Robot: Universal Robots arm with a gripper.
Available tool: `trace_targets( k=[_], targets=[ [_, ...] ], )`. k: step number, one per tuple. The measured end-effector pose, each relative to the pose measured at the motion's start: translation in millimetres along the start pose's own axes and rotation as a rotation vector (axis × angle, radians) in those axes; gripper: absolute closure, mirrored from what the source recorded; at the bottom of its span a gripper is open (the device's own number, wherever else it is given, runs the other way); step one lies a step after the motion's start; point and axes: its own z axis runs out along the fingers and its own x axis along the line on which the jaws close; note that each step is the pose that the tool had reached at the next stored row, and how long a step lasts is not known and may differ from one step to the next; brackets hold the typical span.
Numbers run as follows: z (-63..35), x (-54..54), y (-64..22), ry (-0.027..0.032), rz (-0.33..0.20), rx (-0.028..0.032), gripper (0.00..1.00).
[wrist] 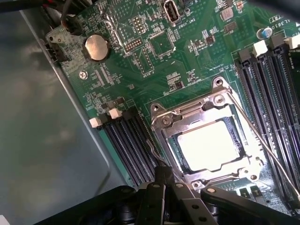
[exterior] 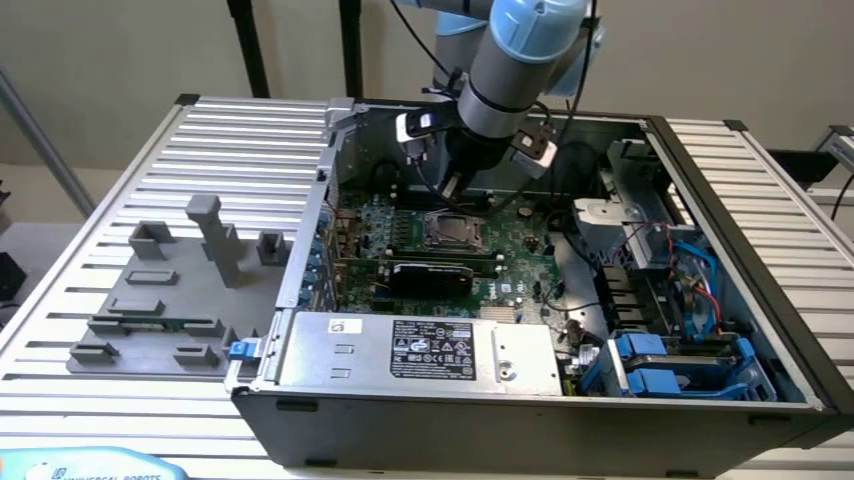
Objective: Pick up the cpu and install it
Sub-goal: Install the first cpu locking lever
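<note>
Open PC case lying on its side on slatted aluminium table, so motherboard faces up and is reachable from above. Power supply along the case's near edge, drive bays with blue tabs toward the exterior view's right of the board. Grey fixture blocks parked on the table outside the case, off the exterior view's left of the board; no chip visible on them, which fits a cpu already delivered.

Socket frame sits mid-board, between two banks of RAM slots. Cpu lying flat inside the frame, pale top up, apparently seated square in the opening. Thin latch lever running along one side of the frame; cannot tell whether locked down. Coin cell well apart from the socket, toward the board edge.

Arm coming down steeply into the case from the far side, wrist pointed at the board. Gripper hanging just above the socket, on its far side in the exterior view, near but not touching the cpu. Fingers pressed together, holding nothing; tip just beside the frame's edge in the wrist view.
</note>
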Motion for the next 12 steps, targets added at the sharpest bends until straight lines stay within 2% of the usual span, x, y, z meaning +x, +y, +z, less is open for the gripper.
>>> trace_targets(
  k=[6, 12],
  targets=[
    [0.8, -2.3, -4.6, 0.0024, -0.001, -0.0051, 0.89],
    [0.9, -2.2, -4.2, 0.0050, -0.003, -0.0109, 0.89]
  ],
)
